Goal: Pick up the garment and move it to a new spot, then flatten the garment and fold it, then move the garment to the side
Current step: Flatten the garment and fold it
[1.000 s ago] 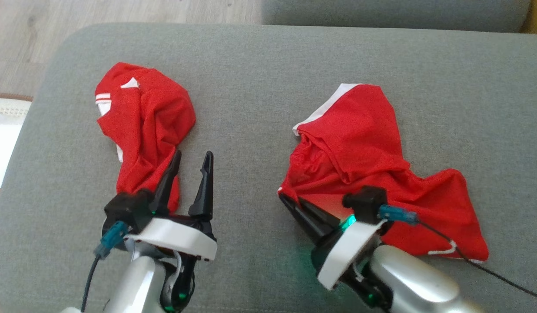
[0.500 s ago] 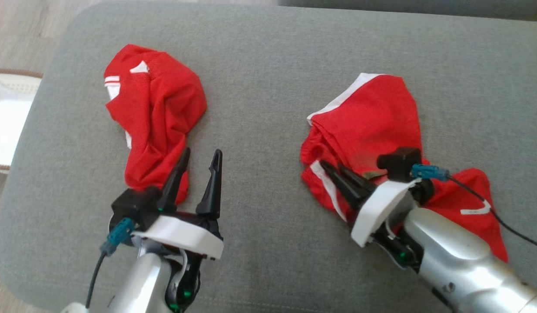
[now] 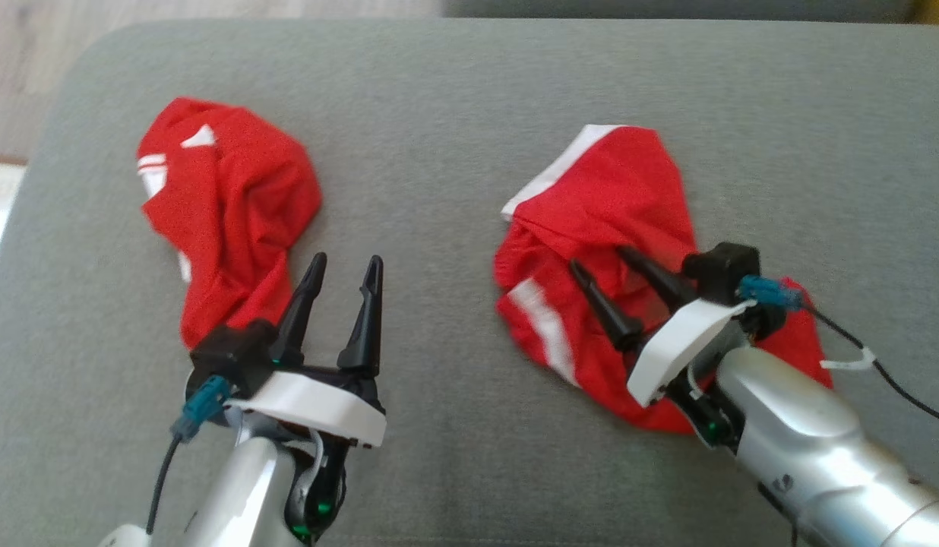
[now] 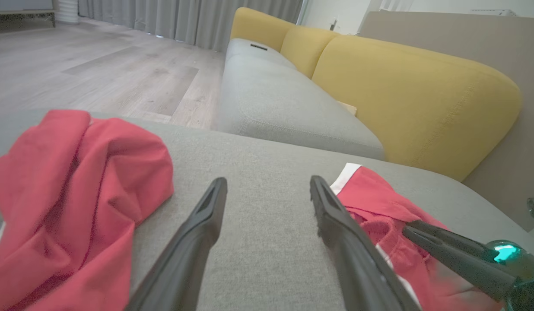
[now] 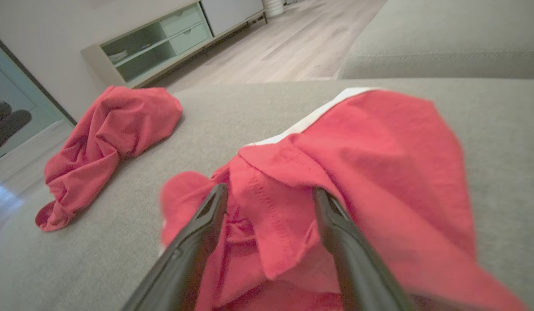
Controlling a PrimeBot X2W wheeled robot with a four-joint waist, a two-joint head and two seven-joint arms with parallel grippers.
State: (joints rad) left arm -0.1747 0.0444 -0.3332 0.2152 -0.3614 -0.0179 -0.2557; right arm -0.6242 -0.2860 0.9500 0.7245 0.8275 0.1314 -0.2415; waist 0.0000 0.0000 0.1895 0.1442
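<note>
Two crumpled red garments with white trim lie on the grey cushion [image 3: 454, 114]. The right garment [image 3: 614, 197] sits bunched under my right gripper [image 3: 600, 258], whose fingers stand spread and open just above it. In the right wrist view a fold of this garment [image 5: 379, 142] lies between the spread fingers of the right gripper [image 5: 270, 192]. The left garment [image 3: 226, 205] lies beside my left gripper [image 3: 346, 264], which is open with nothing in it over bare cushion. The left wrist view has the left gripper [image 4: 267, 183] between the left garment [image 4: 77, 172] and the right garment [image 4: 379, 207].
The cushion's rounded left edge [image 3: 29, 228] drops to wooden floor [image 4: 98, 65]. Behind the cushion runs a grey sofa seat [image 4: 284, 103] with yellow back cushions [image 4: 414, 95]. A low cabinet [image 5: 172, 39] stands by the wall. A black cable [image 3: 895, 384] trails from my right wrist.
My right gripper, shut at the right garment's near edge, carried that edge forward over the pile and opened. The left arm has stayed put. The camera has shifted.
</note>
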